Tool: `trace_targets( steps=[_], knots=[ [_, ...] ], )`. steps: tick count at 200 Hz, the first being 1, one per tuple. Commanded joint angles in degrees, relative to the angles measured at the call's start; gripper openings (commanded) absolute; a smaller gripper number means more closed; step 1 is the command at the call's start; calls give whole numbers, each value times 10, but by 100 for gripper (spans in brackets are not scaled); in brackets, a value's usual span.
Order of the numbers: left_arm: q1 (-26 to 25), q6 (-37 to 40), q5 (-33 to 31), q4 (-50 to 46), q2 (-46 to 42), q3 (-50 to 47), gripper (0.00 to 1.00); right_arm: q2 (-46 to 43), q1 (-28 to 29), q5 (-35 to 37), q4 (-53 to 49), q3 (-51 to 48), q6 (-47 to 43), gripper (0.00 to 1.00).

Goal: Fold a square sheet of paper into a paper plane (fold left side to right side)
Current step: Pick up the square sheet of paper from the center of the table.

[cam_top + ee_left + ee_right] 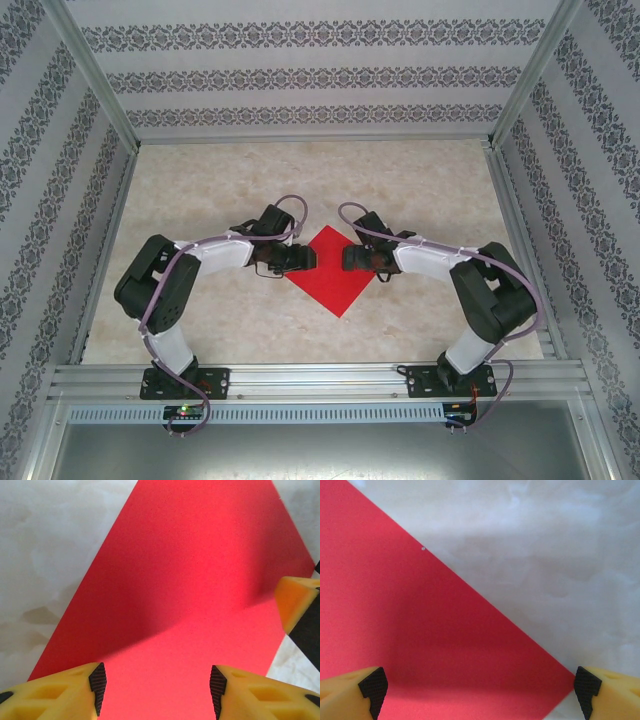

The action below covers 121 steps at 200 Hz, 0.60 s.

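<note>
paper flat, no fold made; both tools poised over it

the paper (332, 275) lies flat on the counter (220, 180) as an uncreased diamond, directly beneath and between the two tools. the left tool (297, 258) hangs over the corner on its own side, jaws partly apart with bare red showing between them and nothing pinched. the right tool (352, 258) hangs over the opposite corner, jaws wide, holding nothing. by my reading the task is at its start: the left corner is not yet lifted, carried across to the right tool's side or creased, and every later fold remains.
</note>
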Motion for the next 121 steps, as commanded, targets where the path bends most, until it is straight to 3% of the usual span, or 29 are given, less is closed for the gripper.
trace_targets(
  steps=[1,20,59,107,121],
  knots=[
    [-18,17,-44,-51,11,24,61,21,0,-32,18,8,17,98],
    [-25,16,-46,-52,25,25,60,31,8,-40,22,8,28,98],
    [-32,-6,-47,-24,42,6,48,33,39,-49,28,6,45,98],
    [-35,-9,-40,-13,38,7,46,15,82,-49,8,28,49,96],
    [-35,-11,-35,-8,34,5,46,11,89,-50,3,37,45,92]
  ],
)
